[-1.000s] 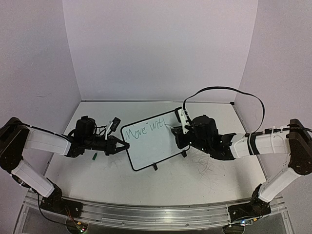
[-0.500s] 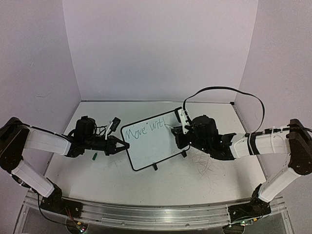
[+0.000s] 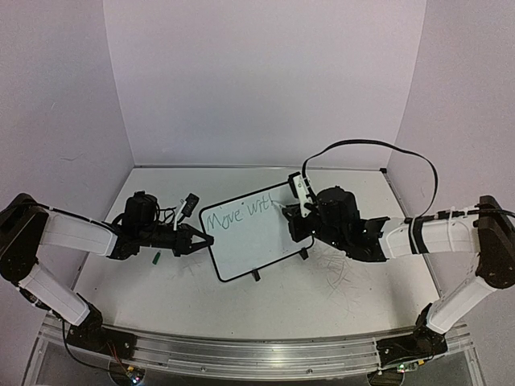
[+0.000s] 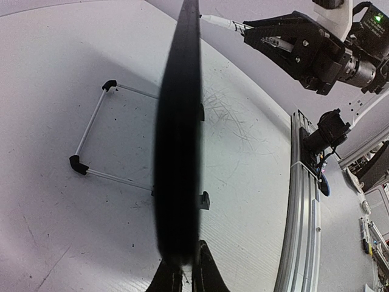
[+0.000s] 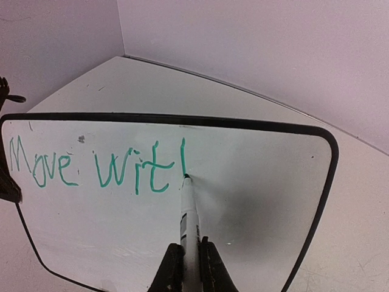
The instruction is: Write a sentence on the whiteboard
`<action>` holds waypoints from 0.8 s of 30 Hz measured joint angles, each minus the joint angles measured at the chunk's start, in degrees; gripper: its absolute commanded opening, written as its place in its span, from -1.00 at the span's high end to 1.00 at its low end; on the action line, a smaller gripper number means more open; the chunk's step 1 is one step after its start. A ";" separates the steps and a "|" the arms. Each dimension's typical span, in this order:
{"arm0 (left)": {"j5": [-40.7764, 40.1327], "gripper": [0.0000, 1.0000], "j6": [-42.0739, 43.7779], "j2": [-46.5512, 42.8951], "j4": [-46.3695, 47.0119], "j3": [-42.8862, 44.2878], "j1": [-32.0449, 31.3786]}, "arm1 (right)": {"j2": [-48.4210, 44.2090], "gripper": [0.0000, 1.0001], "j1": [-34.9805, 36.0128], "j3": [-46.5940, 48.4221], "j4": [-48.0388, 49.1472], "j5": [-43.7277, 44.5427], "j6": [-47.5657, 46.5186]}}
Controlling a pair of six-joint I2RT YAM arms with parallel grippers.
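Mid-sentence on the whiteboard (image 5: 255, 182) — green "Move wit" plus one upright stroke.

The board stands propped on the table (image 3: 322, 297) between both hands. The left hand (image 4: 182, 274) is clamped shut on the edge facing it, and the right hand (image 5: 185, 252) is closed around a marker (image 5: 189, 210) whose tip touches the board straight ahead of its fingers, at the foot of the rightmost stroke. Next, I judge, the tip must arch rightward into an "h" under light, steady pressure. From the left wrist the board is only a blurred dark edge — no writing shows.

whiteboard (image 3: 249, 241): 1 | marker (image 5: 189, 213): 1 | left arm (image 3: 76, 235) + right arm (image 3: 434, 237): 2 | whiteboard feet (image 3: 255, 275): 2
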 measured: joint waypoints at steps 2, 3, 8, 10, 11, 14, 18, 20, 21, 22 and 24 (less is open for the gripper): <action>0.00 1.00 0.00 0.00 0.01 0.00 0.00 | 0.07 1.00 0.00 0.33 0.01 0.24 -0.14; 0.00 1.00 0.00 0.00 0.00 0.00 0.00 | 0.11 1.00 0.00 0.43 0.04 0.32 -0.23; 0.02 1.00 0.00 0.00 -0.01 0.00 0.00 | 0.54 1.00 0.00 1.03 0.14 0.98 -0.35; 0.02 1.00 0.00 0.00 -0.01 0.00 0.00 | 0.54 1.00 0.00 1.03 0.13 1.69 -0.30; 0.02 1.00 -0.02 0.00 -0.01 0.00 0.00 | 0.54 1.00 0.00 1.03 0.10 2.01 -0.29; 0.02 1.00 -0.02 0.00 -0.01 0.00 0.00 | 0.54 1.00 0.00 1.03 -0.11 2.96 -0.09; 0.02 1.00 -0.02 0.00 -0.01 0.00 0.00 | 0.52 1.00 0.00 1.03 -0.26 3.75 0.21; 0.02 1.00 -0.02 0.00 -0.01 0.00 0.00 | 0.52 1.00 0.00 1.03 -0.30 3.74 0.37; 0.02 1.00 -0.02 0.00 0.01 0.00 0.00 | 0.52 1.00 0.00 1.03 -0.37 3.71 0.43; 0.02 1.00 -0.02 0.00 0.01 0.00 0.00 | 0.51 1.00 0.00 1.03 -0.44 3.65 0.50; 0.02 1.00 -0.02 0.00 -0.01 0.00 0.00 | 0.48 1.00 0.00 1.03 -0.54 3.48 0.61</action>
